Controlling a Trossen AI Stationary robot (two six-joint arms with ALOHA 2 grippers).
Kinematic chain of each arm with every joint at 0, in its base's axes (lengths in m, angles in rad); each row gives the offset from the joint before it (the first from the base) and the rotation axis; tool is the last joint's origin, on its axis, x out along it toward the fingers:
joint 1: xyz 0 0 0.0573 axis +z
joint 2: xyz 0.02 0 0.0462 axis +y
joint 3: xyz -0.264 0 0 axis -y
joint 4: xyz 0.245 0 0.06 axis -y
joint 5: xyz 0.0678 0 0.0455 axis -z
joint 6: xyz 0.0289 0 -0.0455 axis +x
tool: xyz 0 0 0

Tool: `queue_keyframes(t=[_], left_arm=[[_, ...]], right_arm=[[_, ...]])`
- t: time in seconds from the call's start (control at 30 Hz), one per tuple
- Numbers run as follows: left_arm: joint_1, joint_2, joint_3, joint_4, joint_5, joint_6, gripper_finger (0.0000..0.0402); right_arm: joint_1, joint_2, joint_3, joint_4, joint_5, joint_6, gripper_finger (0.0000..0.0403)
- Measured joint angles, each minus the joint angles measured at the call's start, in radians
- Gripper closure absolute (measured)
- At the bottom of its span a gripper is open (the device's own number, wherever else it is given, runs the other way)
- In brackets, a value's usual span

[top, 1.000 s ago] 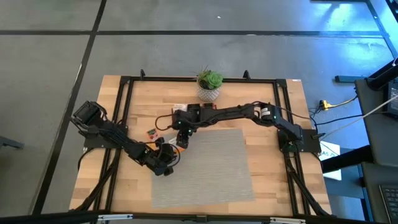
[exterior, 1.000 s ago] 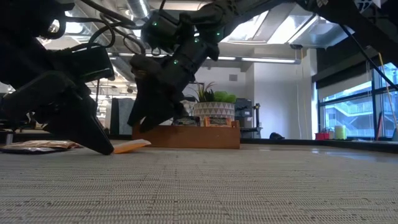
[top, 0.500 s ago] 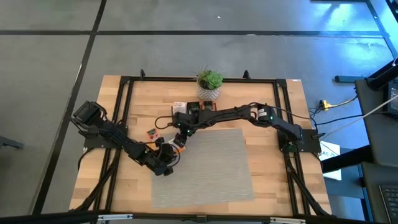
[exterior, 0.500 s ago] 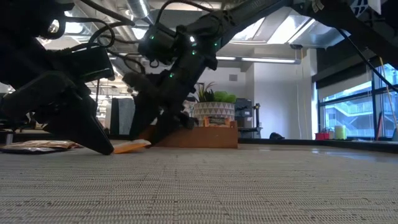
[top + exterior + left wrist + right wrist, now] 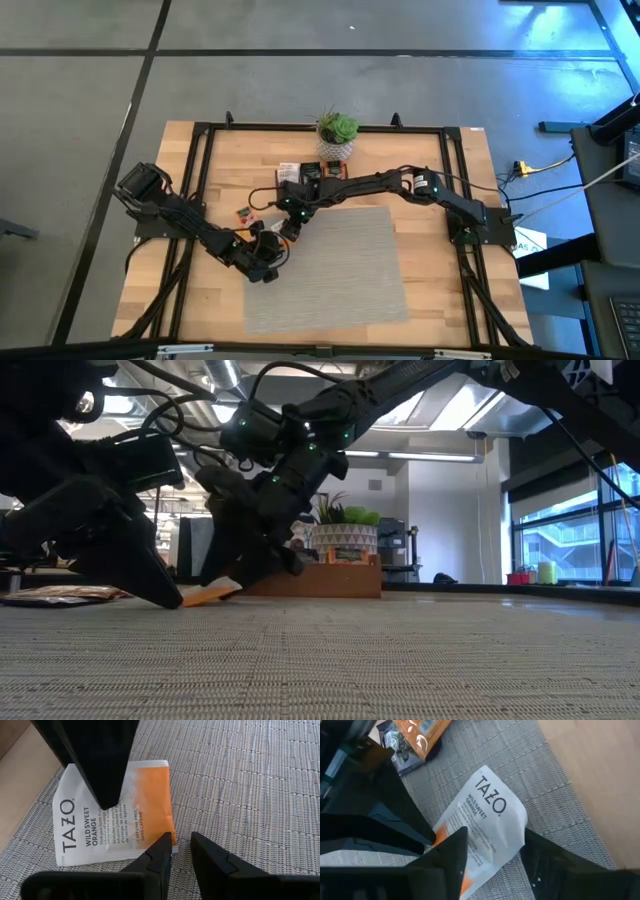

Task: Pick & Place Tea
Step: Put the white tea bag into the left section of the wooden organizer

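Note:
One tea packet, white with an orange end, lies flat on the grey ribbed mat near the mat's far left corner. My left gripper is low on the mat, fingers a narrow gap apart, tips at the packet's orange corner. My right gripper is open and comes down from the far side. One of its fingers stands over the packet's white face and the other beside the packet's edge. More packets lie past the mat's left edge. My left gripper has its fingertips at the packet's orange corner, coming in low along the mat; I cannot tell whether it touches. My right gripper has one fingertip down over the white printed face, slanting from above; touch cannot be told. The packet lies flat.
A long wooden tray and a potted plant stand at the table's far side behind the grippers. A few loose packets lie on the bare wood left of the mat. The mat's near and right parts are bare.
My right gripper has come down and tipped toward the packet and my left gripper, ending low over the packet. My left gripper and the packet have stayed where they were.

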Motion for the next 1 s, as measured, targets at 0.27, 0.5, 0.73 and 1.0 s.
queue_keyframes(t=[0.27, 0.5, 0.73, 1.0], left_arm=[[0.000, 0.000, 0.000, 0.000, -0.001, 0.000, 0.0332], [-0.002, -0.021, -0.002, -0.002, 0.009, 0.031, 0.0330], [-0.010, -0.197, -0.008, -0.071, 0.018, 0.124, 0.0333], [-0.041, -0.460, -0.005, -0.142, -0.029, 0.133, 0.0332]], right_arm=[[-0.004, 0.001, 0.000, 0.004, 0.001, -0.070, 0.0317], [-0.021, -0.002, 0.000, 0.000, -0.046, -0.170, 0.0392], [-0.048, -0.106, -0.001, -0.068, -0.028, -0.277, 0.0395], [-0.083, -0.298, -0.009, -0.115, 0.140, -0.431, 0.0395]])
